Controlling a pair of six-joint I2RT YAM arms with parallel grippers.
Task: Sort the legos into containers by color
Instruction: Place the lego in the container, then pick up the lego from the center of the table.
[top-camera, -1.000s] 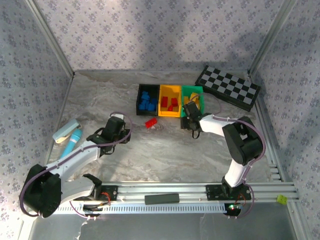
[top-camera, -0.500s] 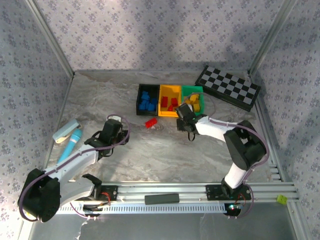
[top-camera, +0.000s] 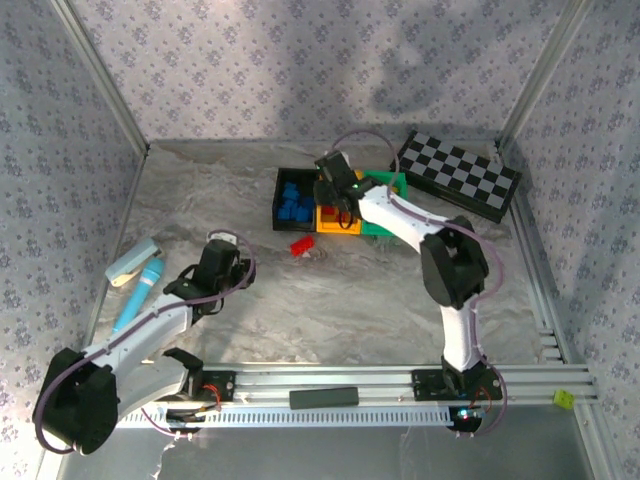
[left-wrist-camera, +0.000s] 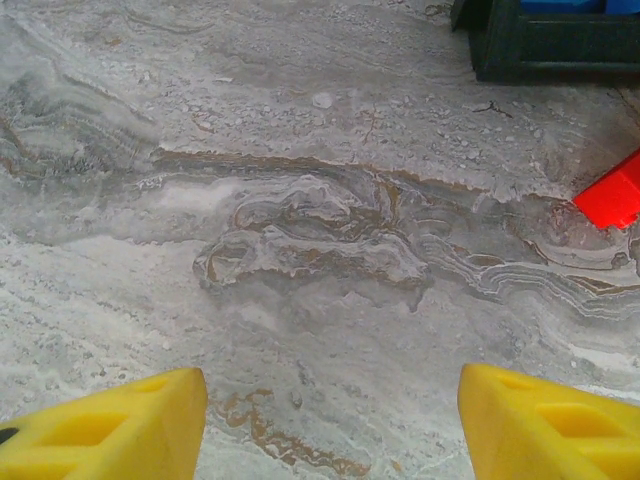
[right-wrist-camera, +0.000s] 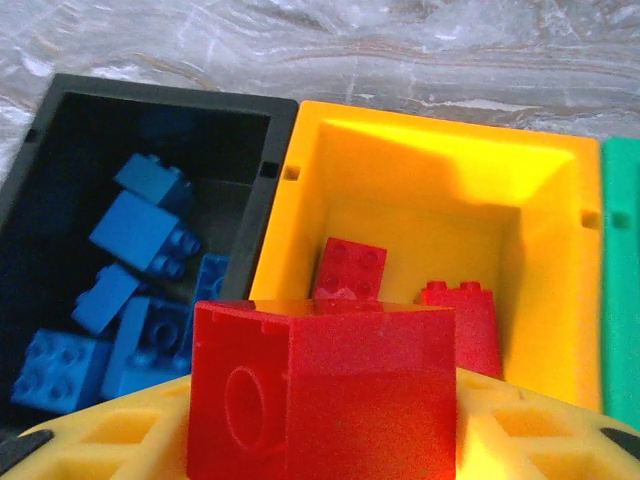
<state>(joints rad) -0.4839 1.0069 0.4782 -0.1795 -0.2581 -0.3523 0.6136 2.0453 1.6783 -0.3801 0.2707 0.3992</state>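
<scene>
- Black bin (right-wrist-camera: 150, 97): blue legos (right-wrist-camera: 140, 236); yellow-orange bin (right-wrist-camera: 430, 142): red legos (right-wrist-camera: 351, 268).
- Right end effector (right-wrist-camera: 325, 445) clamps red brick (right-wrist-camera: 330, 370) above.
- Left end effector (left-wrist-camera: 330, 425) apart, stray red lego (left-wrist-camera: 613, 192) ahead.

You're in a robot test cell. Patterned panels (top-camera: 300, 70) (framed by metal posts (top-camera: 102, 75)) box in the marble-look counter (top-camera: 330, 300).

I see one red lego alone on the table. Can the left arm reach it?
Probably yes. The left tool is open, and the red lego lies just ahead to its right, with only bare tabletop between them.
</scene>
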